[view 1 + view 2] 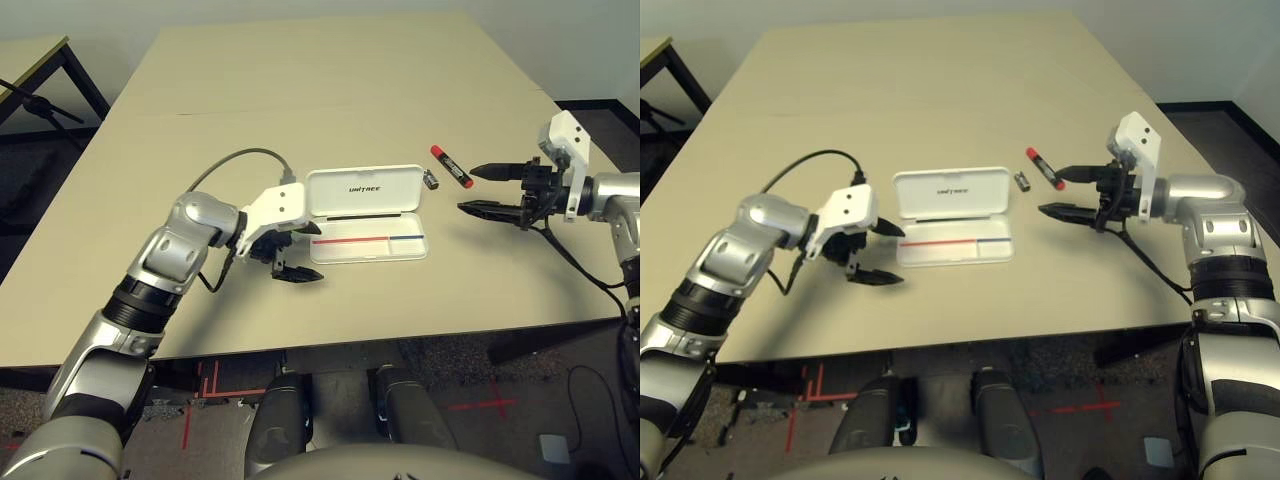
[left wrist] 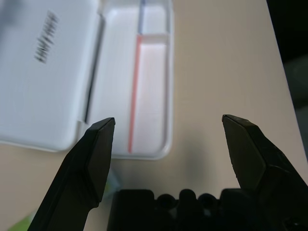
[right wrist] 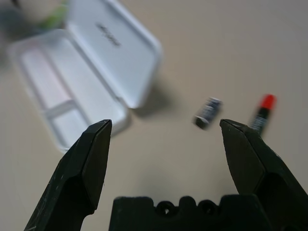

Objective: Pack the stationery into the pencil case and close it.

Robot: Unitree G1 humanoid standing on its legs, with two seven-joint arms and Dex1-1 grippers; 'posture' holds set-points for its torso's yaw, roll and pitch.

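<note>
Right wrist view has my right gripper wide open and empty, marker just ahead toward the table's far edge, nearer it than left gripper, also open.

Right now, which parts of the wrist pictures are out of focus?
Left wrist view: the pencil case lettering is blurred, the left gripper sharp. Right wrist view: the red marker and the small cylinder are soft, the right gripper sharp.

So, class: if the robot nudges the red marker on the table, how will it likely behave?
The red marker looks round-barrelled, so it would probably roll. It seems small, so likely light and easily skidded. It looks stiff, so it should not bend when pinched.
</note>
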